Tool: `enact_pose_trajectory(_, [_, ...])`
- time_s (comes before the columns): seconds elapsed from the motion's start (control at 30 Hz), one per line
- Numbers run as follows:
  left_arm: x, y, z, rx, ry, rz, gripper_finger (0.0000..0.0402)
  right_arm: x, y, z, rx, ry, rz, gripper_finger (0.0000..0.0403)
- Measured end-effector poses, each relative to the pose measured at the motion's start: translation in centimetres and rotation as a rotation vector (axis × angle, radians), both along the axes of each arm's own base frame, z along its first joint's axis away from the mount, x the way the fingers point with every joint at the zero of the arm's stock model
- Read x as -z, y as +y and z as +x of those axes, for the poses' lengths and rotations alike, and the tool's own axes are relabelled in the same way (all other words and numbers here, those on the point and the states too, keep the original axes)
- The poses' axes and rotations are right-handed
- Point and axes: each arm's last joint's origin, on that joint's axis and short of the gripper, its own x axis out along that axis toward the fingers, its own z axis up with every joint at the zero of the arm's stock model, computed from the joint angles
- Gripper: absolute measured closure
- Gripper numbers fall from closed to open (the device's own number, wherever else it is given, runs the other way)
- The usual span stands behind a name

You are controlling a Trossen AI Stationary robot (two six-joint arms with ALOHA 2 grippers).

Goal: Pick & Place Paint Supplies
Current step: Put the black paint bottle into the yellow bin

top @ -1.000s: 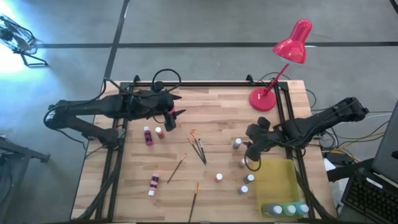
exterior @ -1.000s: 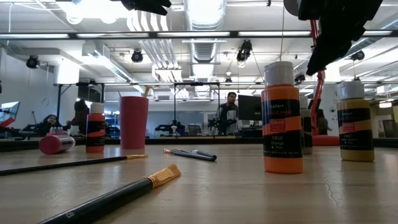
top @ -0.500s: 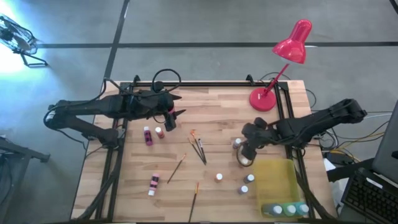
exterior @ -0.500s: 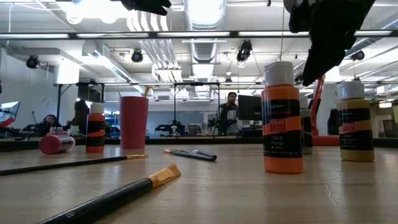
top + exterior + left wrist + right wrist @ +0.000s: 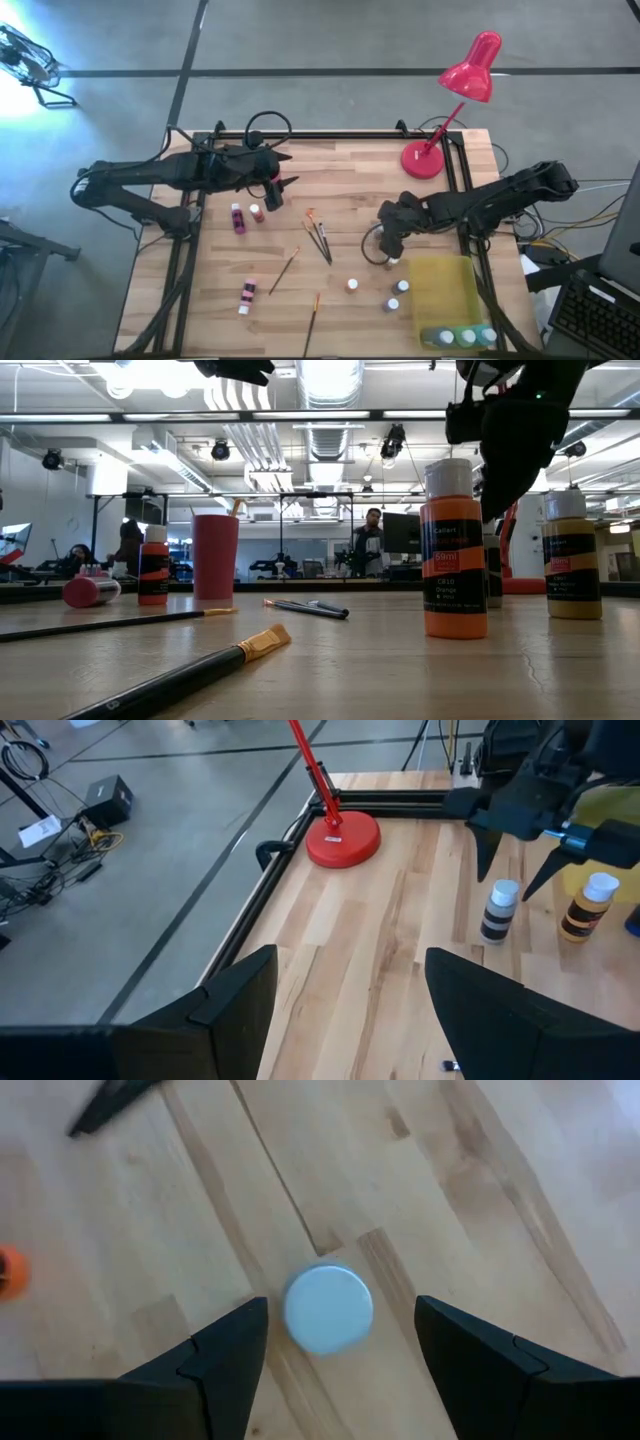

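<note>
A small dark paint bottle with a white cap point(image 5: 328, 1308) stands upright on the wooden table point(image 5: 340, 170), right of centre. My right gripper point(image 5: 340, 1342) hangs open just over it, pointing steeply down, one finger on each side of the cap and clear of it. The left wrist view shows those fingers point(image 5: 482, 852) above the bottle point(image 5: 498, 910), next to a brown bottle point(image 5: 584, 910). My left gripper point(image 5: 283, 185) waits open, high over the table's far left. Loose paintbrushes point(image 5: 318, 236) lie at mid-table.
A flat yellow tray point(image 5: 445, 285) with bottles point(image 5: 460, 337) at its near end lies at the near right. A red desk lamp point(image 5: 424, 160) stands at the far right. More bottles point(image 5: 246, 215) point(image 5: 247, 294) point(image 5: 398, 295) and brushes point(image 5: 312, 315) are scattered about.
My right gripper has moved toward the table's left edge and down, tipping more steeply, and now hangs over the white-capped dark bottle. The bottles and brushes have stayed where they were.
</note>
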Motion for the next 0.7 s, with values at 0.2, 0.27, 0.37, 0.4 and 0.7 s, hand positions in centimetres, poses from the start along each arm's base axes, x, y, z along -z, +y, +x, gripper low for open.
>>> enact_pose_trajectory(0.2, [0.10,0.00,-0.05,0.000,0.012,0.000,0.0142,0.53,-0.25,0.40,-0.004,0.019,-0.004,0.0176])
enact_pose_trajectory(0.27, [0.18,0.00,-0.09,0.000,0.021,-0.001,0.0142,0.63,-0.25,0.43,-0.007,0.026,-0.005,0.0182])
enact_pose_trajectory(0.37, [0.21,0.00,-0.09,0.000,0.025,0.000,0.0142,0.67,-0.25,0.49,-0.010,0.026,-0.006,0.0190])
enact_pose_trajectory(0.4, [0.22,0.00,-0.09,0.000,0.025,0.000,0.0142,0.68,-0.25,0.49,-0.011,0.026,-0.006,0.0194])
enact_pose_trajectory(0.7, [0.27,-0.01,-0.12,0.000,0.031,-0.001,0.0142,0.70,-0.42,0.53,-0.016,0.032,0.038,0.0238])
